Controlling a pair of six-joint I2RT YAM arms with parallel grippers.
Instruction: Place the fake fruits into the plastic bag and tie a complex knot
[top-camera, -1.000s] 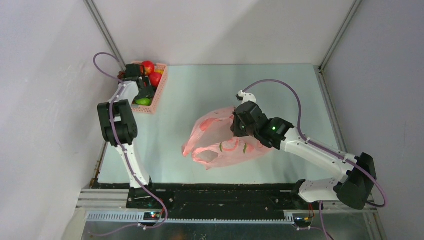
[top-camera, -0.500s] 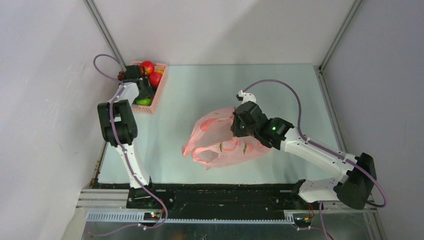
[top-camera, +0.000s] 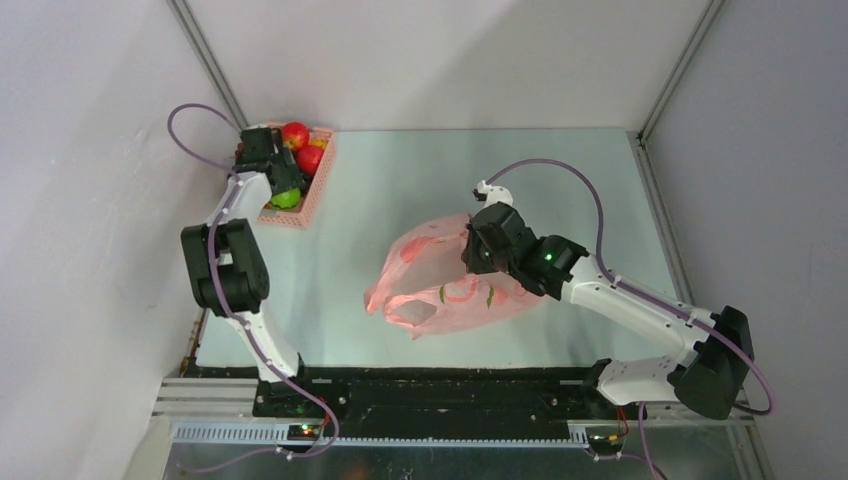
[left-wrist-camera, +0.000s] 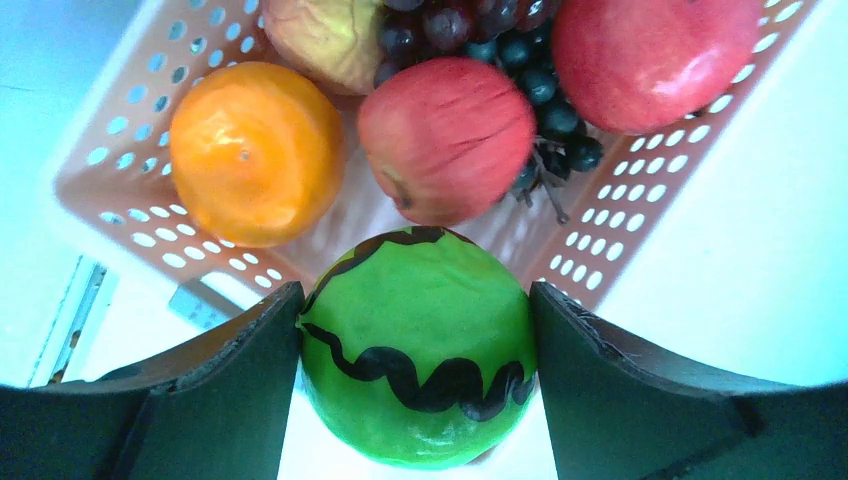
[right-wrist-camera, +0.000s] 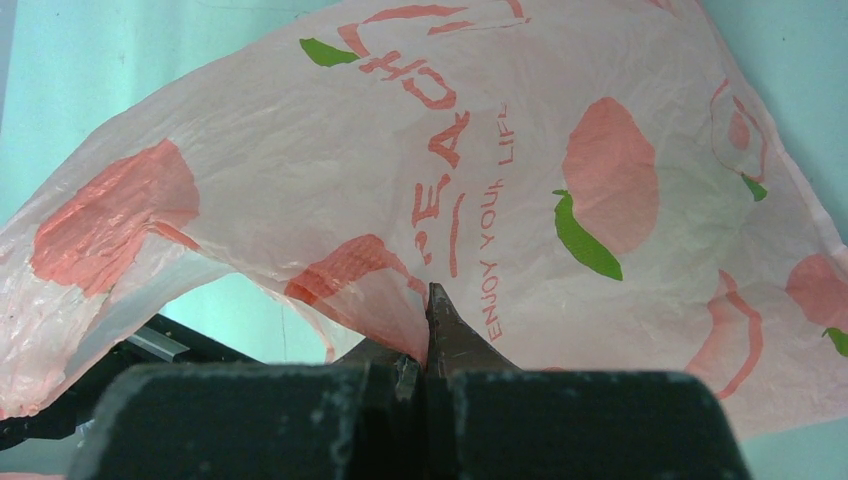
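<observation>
A: One fruit in hand? L gripper (left-wrist-camera: 415, 292) clamps small watermelon (left-wrist-camera: 415, 375) over rim of basket (left-wrist-camera: 640, 200), table's (top-camera: 400, 180) 11 o'clock.

B: Yep. R gripper (right-wrist-camera: 425, 340) pinches plastic bag (right-wrist-camera: 520, 180) edge, mid-table. Next, prob.: carry watermelon toward 4 o'clock, drop into mouth.

Pale green tabletop (top-camera: 400, 180), plain white walls (top-camera: 450, 60), grey metal corner posts (top-camera: 207, 60), even bright light

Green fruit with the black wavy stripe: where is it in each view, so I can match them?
Top external: green fruit at the near end of the pink basket, far-left of the table.
Left wrist: bottom centre, clamped between the fingers of the left gripper.
Right wrist: not in it; only the plastic bag shows.
Shared landmark: the pink basket, in top and left wrist views.
</observation>
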